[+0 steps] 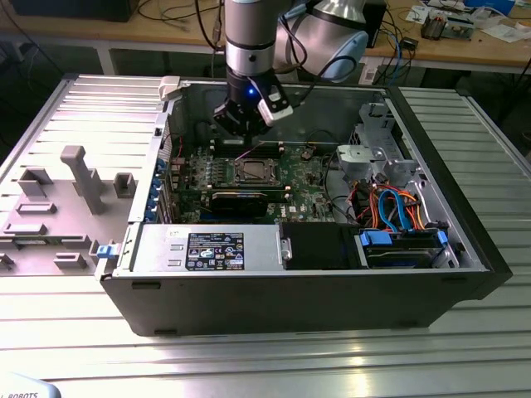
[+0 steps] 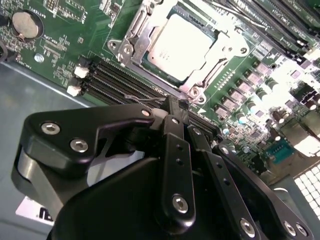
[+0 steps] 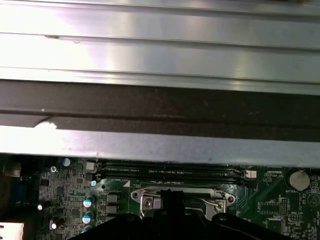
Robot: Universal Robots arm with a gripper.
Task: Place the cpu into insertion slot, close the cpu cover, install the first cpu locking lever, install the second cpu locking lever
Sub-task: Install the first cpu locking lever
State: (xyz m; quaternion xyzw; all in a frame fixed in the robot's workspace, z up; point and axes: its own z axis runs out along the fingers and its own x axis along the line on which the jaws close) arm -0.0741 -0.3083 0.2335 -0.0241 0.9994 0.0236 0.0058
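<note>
The cpu (image 2: 180, 45), a silvery square chip, lies in the insertion slot (image 1: 253, 172) on the green motherboard. The cpu cover (image 2: 136, 37), a silvery frame, is down flat around the chip; its edge (image 3: 146, 201) also appears in the first wrist view. My gripper (image 2: 172, 106) hangs just above the side of the socket that faces the memory slots, its black fingers (image 2: 175, 145) pressed together. A thin wire locking lever (image 2: 142, 99) runs up to the fingertips; I cannot tell whether it is pinched. In the exterior view the gripper (image 1: 243, 124) hovers over the back of the board.
Long black memory slots (image 2: 120, 82) run beside the socket. A long black card (image 1: 241, 199), a power supply (image 1: 207, 249) and a drive cage with blue cables (image 1: 398, 207) crowd the case. The case wall (image 3: 160, 150) stands close behind. Grey fixtures (image 1: 79, 174) sit at the exterior view's left.
</note>
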